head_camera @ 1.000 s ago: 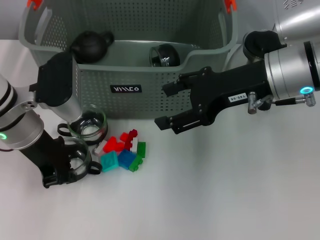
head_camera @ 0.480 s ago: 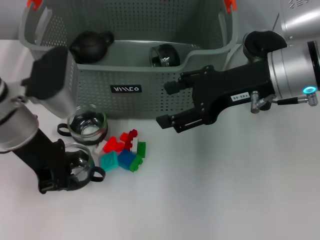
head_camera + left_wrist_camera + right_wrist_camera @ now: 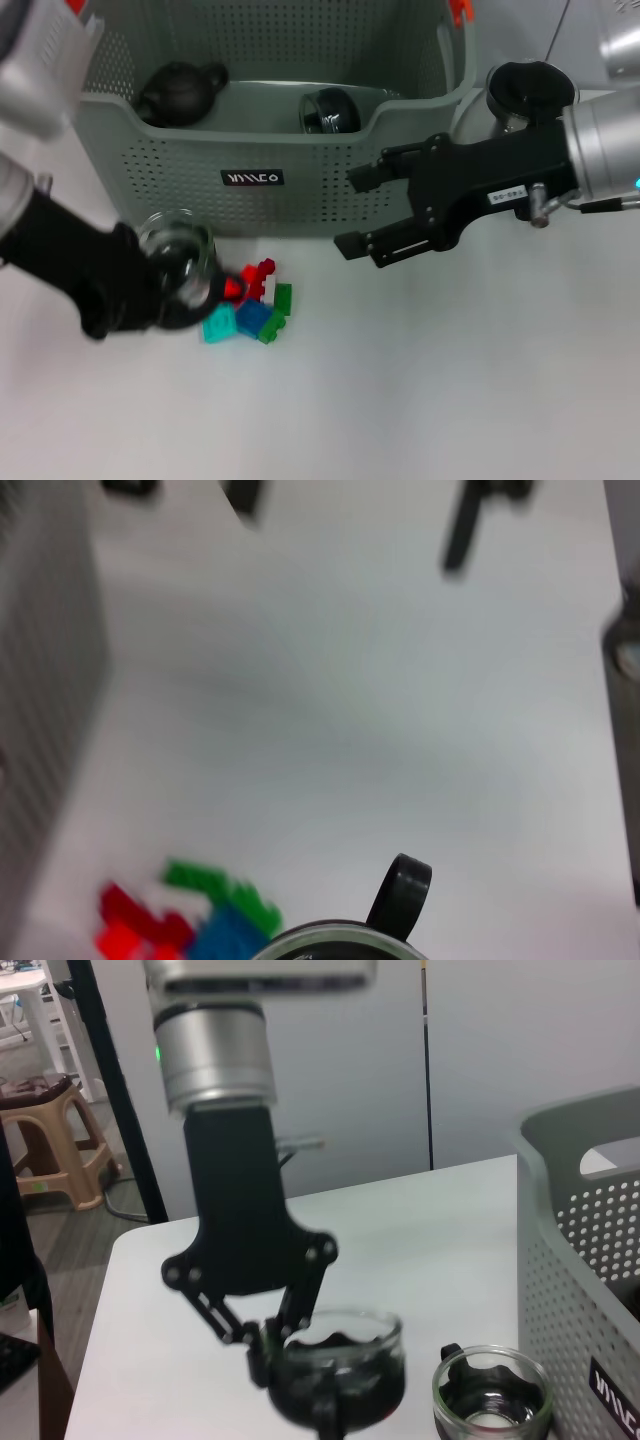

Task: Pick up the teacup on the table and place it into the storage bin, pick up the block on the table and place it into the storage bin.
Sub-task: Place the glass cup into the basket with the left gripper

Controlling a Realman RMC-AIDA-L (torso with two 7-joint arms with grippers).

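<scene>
Teacup step: left end effector (image 3: 165, 290) grasps a glass teacup (image 3: 335, 1365) lifted just in front of the storage bin (image 3: 300, 160); next, carry over rim and release. Right end effector (image 3: 370, 210) released, idle beside bin.

The bin (image 3: 270, 150) stands behind the blocks (image 3: 250, 305); the left gripper (image 3: 165, 285) holds a cup (image 3: 180, 262) just left of them.
</scene>
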